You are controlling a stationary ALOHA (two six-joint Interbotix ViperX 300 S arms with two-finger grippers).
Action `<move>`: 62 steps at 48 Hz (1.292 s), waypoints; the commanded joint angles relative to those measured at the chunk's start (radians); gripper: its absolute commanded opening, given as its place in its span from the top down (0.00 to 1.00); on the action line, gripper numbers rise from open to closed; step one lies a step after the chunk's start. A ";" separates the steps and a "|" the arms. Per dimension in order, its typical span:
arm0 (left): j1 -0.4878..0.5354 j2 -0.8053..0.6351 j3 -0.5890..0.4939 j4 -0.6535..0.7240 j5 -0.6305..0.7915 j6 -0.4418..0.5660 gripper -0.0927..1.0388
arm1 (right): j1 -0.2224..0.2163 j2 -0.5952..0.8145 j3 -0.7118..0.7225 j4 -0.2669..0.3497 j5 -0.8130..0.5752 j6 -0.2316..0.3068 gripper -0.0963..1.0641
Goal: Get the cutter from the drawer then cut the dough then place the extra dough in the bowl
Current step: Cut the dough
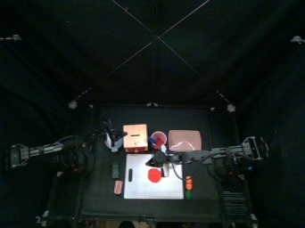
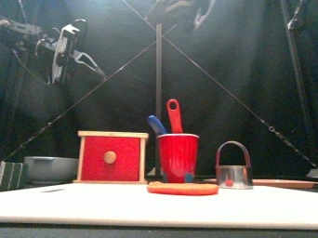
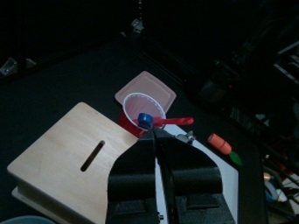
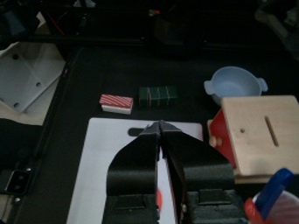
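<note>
- Black jaws on the left end effector (image 3: 156, 140) are pinched to a narrow slit with nothing between them. It hangs high over the left side of the desk (image 1: 89, 194).
- Right end effector (image 4: 160, 129) is the same story: jaws pressed close, empty, poised above the white board (image 4: 117, 171).
- Under the right one lies the dough (image 2: 183, 188), a flat red disc on the board, whole and uncut.
- Just behind the dough stands the red cup (image 2: 178, 156), with a blue knife (image 2: 155, 124) and a red knife (image 2: 174, 113) sticking up out of it.
- And there's the cutter (image 2: 233, 165), out in the open, upright with its wire handle up. It sits right of the cup and apart from the dough.
- Left of the cup is the box (image 2: 113, 157), its red drawer front shut.
- Further left, beside the box, is the bowl (image 2: 50, 168).
- At the back, right of the box, lies the pink tray (image 1: 185, 140).
- Off the board's left edge lie a red-and-white toy (image 4: 115, 102) and a green block (image 4: 158, 94).
</note>
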 commanded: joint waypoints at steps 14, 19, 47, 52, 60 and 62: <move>-0.192 0.063 0.077 0.107 -0.275 -0.002 0.61 | -0.008 -0.319 0.465 0.150 -0.244 0.000 0.39; -0.221 0.123 0.081 0.107 -0.360 -0.002 0.55 | -0.015 -0.325 0.535 0.149 -0.244 0.000 0.31; -0.284 0.414 0.023 0.092 -0.518 -0.003 0.19 | -0.115 -0.124 0.626 0.133 -0.364 -0.003 0.22; -0.285 0.431 0.021 0.091 -0.518 -0.005 0.19 | -0.114 -0.084 0.606 0.133 -0.367 -0.002 0.22; -0.285 0.433 0.020 0.091 -0.518 -0.005 0.19 | -0.107 -0.025 0.580 0.132 -0.368 -0.003 0.22; -0.285 0.433 0.021 0.091 -0.520 -0.005 0.19 | -0.103 -0.009 0.572 0.132 -0.368 -0.003 0.22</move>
